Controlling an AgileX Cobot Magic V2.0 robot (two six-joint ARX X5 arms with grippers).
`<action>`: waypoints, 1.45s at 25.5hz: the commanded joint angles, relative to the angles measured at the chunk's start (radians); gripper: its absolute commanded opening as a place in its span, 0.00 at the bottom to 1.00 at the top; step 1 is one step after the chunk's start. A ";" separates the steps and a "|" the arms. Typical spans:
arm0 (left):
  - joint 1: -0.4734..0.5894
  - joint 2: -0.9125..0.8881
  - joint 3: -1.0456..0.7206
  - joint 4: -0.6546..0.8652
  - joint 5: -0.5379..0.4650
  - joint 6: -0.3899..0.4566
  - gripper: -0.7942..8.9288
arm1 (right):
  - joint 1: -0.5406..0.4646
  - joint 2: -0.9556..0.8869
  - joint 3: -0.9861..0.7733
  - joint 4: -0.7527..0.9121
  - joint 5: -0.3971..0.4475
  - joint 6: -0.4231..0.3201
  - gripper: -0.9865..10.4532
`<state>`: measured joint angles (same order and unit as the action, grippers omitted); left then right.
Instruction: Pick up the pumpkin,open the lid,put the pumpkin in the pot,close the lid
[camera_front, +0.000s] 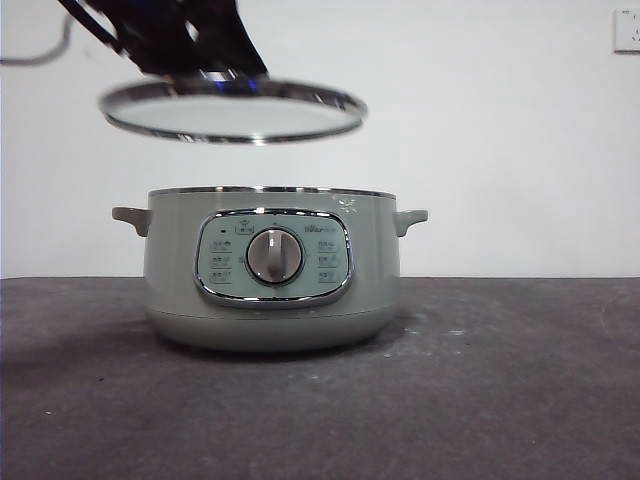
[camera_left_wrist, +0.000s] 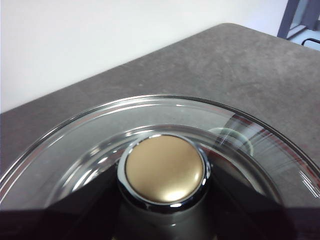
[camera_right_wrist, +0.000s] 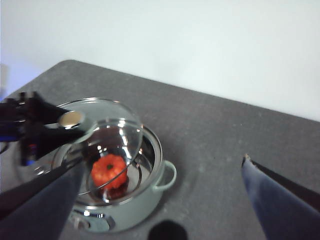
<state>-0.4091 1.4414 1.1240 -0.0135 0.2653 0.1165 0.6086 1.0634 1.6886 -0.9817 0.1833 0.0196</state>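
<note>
Inside the pale sage-green round electric pot (camera_front: 272, 268), the small orange ribbed pumpkin (camera_right_wrist: 109, 170) shows only in the right wrist view, partly veiled by the domed glass lid with the chrome rim (camera_front: 232, 109); from the front the pot wall hides it. The lid hangs tilted above the pot, apart from its rim, offset to one side. The left gripper (camera_left_wrist: 165, 200), reaching down from above, appears clamped on the lid's round knob (camera_left_wrist: 165, 168), its dark jaws mostly hidden. The right gripper (camera_right_wrist: 150, 210) waits high, jaws spread wide.
</note>
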 joint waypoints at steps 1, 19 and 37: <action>-0.011 0.039 0.010 0.092 0.005 0.013 0.07 | 0.003 -0.003 -0.003 -0.024 -0.002 0.013 0.63; -0.037 0.224 0.010 0.218 -0.012 0.016 0.07 | 0.003 -0.003 -0.003 -0.112 -0.002 0.012 0.63; -0.037 0.171 0.010 0.112 -0.011 -0.012 0.64 | 0.002 0.000 -0.003 -0.198 -0.141 0.016 0.63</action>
<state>-0.4419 1.6329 1.1316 0.0933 0.2527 0.1120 0.6086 1.0611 1.6882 -1.1786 0.0494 0.0235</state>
